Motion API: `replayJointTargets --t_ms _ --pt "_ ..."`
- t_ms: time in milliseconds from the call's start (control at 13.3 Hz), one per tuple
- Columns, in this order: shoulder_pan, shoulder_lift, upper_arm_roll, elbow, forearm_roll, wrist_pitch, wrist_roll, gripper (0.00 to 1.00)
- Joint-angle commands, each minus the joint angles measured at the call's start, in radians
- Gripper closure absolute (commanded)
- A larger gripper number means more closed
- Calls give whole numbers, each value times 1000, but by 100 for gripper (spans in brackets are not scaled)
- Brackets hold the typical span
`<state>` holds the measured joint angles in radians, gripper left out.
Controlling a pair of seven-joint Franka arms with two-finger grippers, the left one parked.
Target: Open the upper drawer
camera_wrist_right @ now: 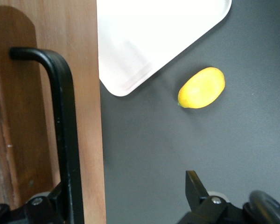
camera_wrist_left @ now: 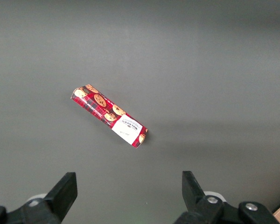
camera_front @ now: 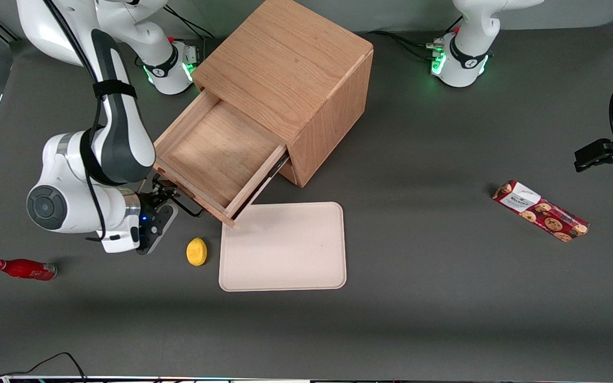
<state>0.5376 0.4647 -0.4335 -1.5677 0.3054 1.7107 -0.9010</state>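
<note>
One upper drawer [camera_front: 216,159] already drawn well out of the oak cabinet [camera_front: 290,80], black handle [camera_wrist_right: 65,135] long axis running roughly 10-to-4 in the front view, end effector [camera_front: 165,198] at its 10 o'clock end, fingers spread, one either side of the bar.

White arm shells with dark grey joint panels, black cables and strap; black end effector [camera_front: 164,192] with blue light; green-lit base.
</note>
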Motion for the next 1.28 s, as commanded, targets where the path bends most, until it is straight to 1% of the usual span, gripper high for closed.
replayJointTargets --t_ms 0,527,903,978,1204 --pt "-21 46 -7 64 24 -8 -52 0" --pt "-42 64 -7 84 21 -8 -93 0" --pt "-44 55 -7 112 27 -25 -70 0" --pt "-44 43 -7 127 27 -49 -52 0" --pt "-42 25 -20 224 24 -198 48 0"
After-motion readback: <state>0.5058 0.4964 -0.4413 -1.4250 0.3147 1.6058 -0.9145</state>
